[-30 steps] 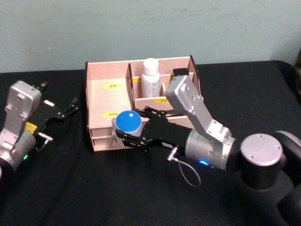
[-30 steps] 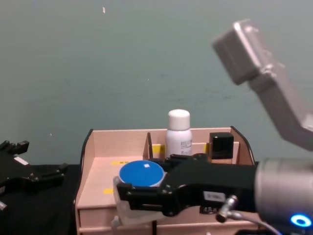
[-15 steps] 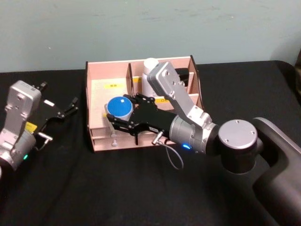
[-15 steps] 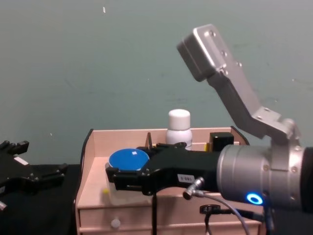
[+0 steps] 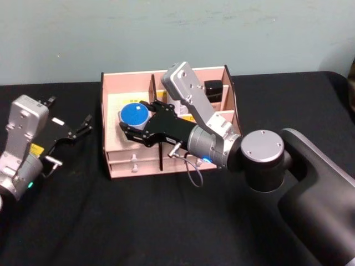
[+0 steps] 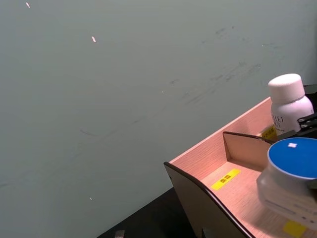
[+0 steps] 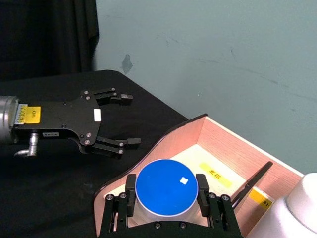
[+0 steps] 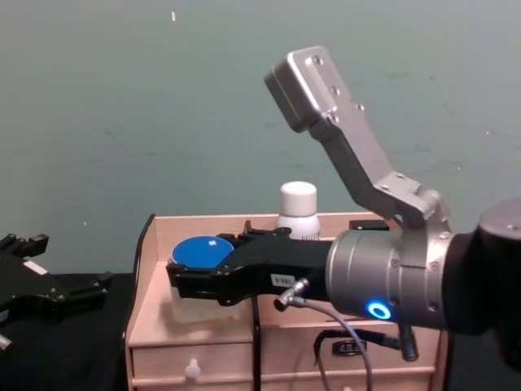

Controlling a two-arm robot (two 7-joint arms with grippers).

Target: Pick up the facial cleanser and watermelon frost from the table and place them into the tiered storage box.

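Here the right end effector (image 5: 131, 125) is gripping the blue-lidded jar (image 5: 133, 115) over the wooden organiser's (image 5: 125, 158) wide left compartment. The white bottle (image 8: 297, 210) is standing in a rear compartment. The left end effector (image 5: 77, 128) is held spread wide above the black table (image 5: 72, 221), before a plain teal wall (image 5: 183, 33).

Watermelon frost (image 5: 133, 115): squat frosted jar, blue lid, upright, clamped between right tool (image 5: 131, 125) fingers over box's wide left compartment. Facial cleanser (image 8: 297, 209): white bottle, upright, back compartment behind tool. Tiered storage box (image 5: 109, 154): light wood, drawers, under tool.
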